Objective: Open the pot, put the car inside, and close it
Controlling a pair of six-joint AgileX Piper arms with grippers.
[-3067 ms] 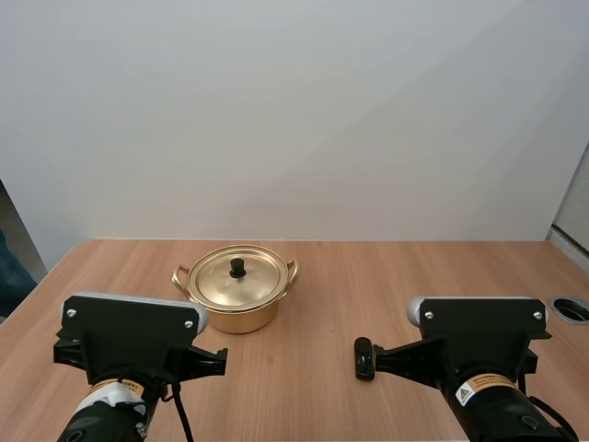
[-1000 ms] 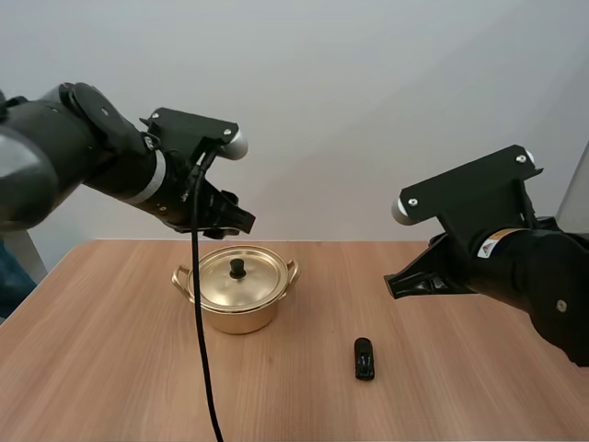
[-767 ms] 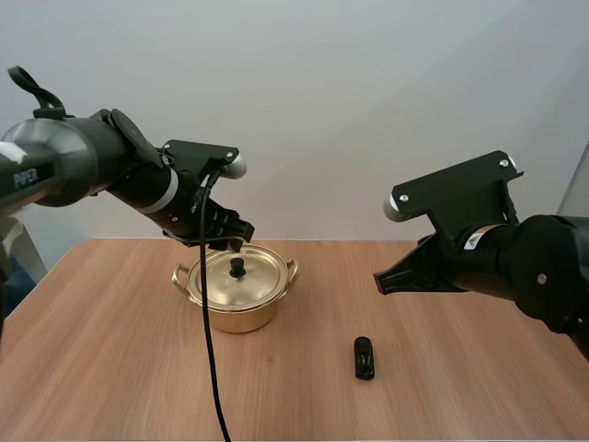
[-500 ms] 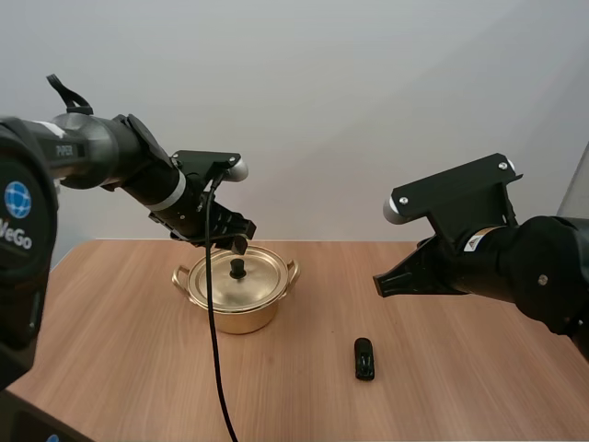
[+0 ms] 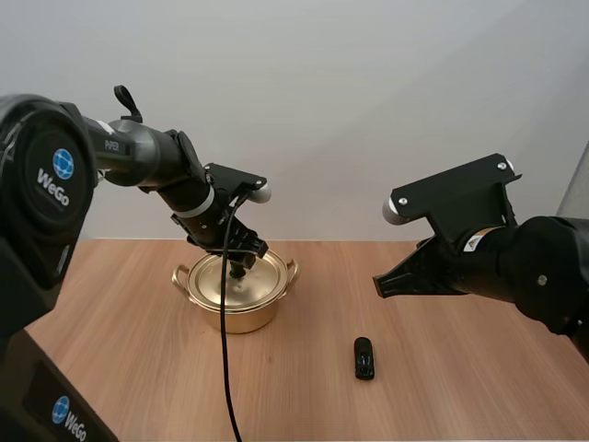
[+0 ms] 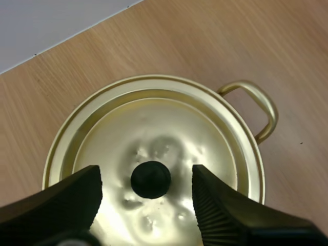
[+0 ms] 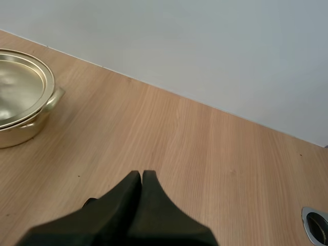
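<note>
Opening step pending; nothing completed.
Pot (image 5: 236, 318): toward the worktop's (image 5: 479, 387) far edge, left of centre; lid (image 6: 174, 128) seated.
Left fingers (image 6: 77, 195): apart, one either side of the knob (image 6: 150, 179), no contact evident.
Car (image 5: 364, 358): loose on the worktop, right of the pot, nearer the front edge, untouched.
Right fingers (image 7: 134, 192): pressed together, empty, raised above the worktop, well apart from the car.
Outstanding, by my judgement: grip knob, lift lid, load car, reclose.
</note>
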